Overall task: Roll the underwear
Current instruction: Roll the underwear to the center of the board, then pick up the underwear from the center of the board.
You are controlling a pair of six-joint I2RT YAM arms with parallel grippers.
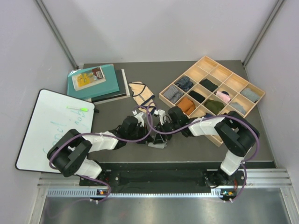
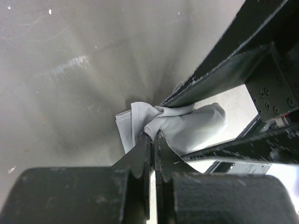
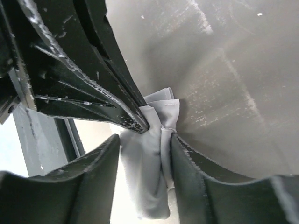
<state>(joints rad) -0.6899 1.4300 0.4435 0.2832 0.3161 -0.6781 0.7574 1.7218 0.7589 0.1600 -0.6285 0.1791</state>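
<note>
The light-grey underwear [image 1: 158,143] lies bunched on the dark table between both grippers. My left gripper [image 1: 149,135] is shut on a fold of it; in the left wrist view the fingers [image 2: 153,136] pinch the cloth's [image 2: 191,128] near edge. My right gripper [image 1: 161,132] faces it from the right. In the right wrist view its jaws [image 3: 145,140] stand partly apart, closing on the rolled grey bundle [image 3: 149,177], which fills the gap between them. The beige underwear with navy edging [image 1: 141,93] lies flat farther back, untouched.
A wooden compartment tray [image 1: 183,76] with several rolled socks and cloths stands at the back right. A stack of books [image 1: 96,81] is at the back left. A whiteboard [image 1: 46,130] with a green marker [image 1: 77,108] lies at the left.
</note>
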